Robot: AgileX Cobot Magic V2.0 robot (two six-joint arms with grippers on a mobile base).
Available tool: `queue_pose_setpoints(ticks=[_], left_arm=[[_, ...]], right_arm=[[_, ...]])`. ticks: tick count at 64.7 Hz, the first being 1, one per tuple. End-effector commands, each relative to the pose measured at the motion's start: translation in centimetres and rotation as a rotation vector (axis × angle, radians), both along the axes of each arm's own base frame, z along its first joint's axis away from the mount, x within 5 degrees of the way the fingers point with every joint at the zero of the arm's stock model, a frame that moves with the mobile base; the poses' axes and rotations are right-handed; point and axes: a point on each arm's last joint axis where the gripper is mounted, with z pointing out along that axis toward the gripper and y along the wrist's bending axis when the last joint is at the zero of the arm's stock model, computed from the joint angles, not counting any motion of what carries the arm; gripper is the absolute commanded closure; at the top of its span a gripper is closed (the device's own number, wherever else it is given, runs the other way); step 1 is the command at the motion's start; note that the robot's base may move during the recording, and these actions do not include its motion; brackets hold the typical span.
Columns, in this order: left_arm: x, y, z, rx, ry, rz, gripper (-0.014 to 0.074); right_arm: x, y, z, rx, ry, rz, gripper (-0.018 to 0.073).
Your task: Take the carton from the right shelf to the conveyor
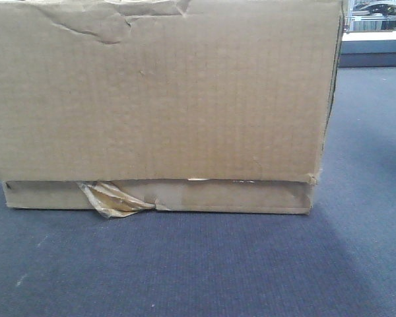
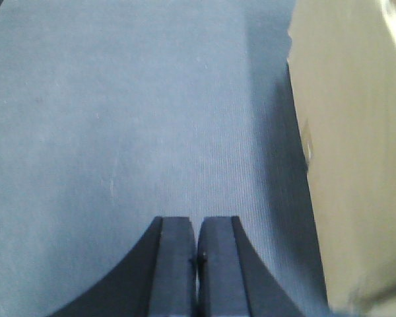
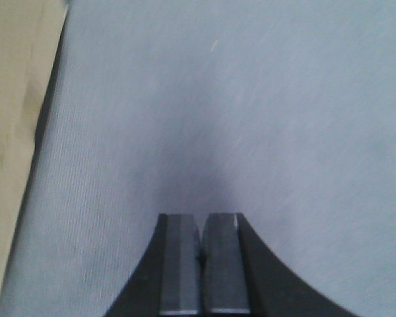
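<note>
The brown carton [image 1: 158, 99] stands on the grey-blue conveyor [image 1: 198, 264] belt and fills most of the front view, its top edge dented and a crumpled yellowish tape scrap on its lower band. In the left wrist view the carton [image 2: 356, 152] is at the right, apart from my left gripper [image 2: 197, 221], which is shut with nothing in it above the conveyor [image 2: 119, 119] belt. In the right wrist view the carton [image 3: 13, 132] lies at the left, clear of my right gripper [image 3: 201, 218], also shut and empty over the conveyor [image 3: 264, 119] belt. The right shelf is out of view.
Behind the carton's right edge a bright area with dark shapes [image 1: 376, 20] shows beyond the belt's far end. Open belt stretches in front of the carton and to both sides of it.
</note>
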Motion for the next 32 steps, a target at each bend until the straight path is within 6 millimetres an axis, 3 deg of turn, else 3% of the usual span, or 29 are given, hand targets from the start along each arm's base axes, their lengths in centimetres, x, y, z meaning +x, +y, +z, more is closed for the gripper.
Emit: queue_pose_setpoints(ticks=[1, 13, 32], left_arm=[[-1.5, 0.0, -0.9, -0.006, -0.07, -0.014, 0.0582], [-5.2, 0.2, -1.9, -0.009, -0.175, -0.018, 0.0582], [-10.3, 0.5, -1.1, -0.019, -0.417, -0.016, 0.0582]], right_arm=[[-2.0, -0.4, -0.9, 0.016, -0.106, 0.025, 0.0637], [-7.1, -1.4, -2.3, 0.067, -0.311, 0.055, 0.0637], [-15.1, -3.2, -1.0, 0.142, -0.674, 0.06, 0.0637]])
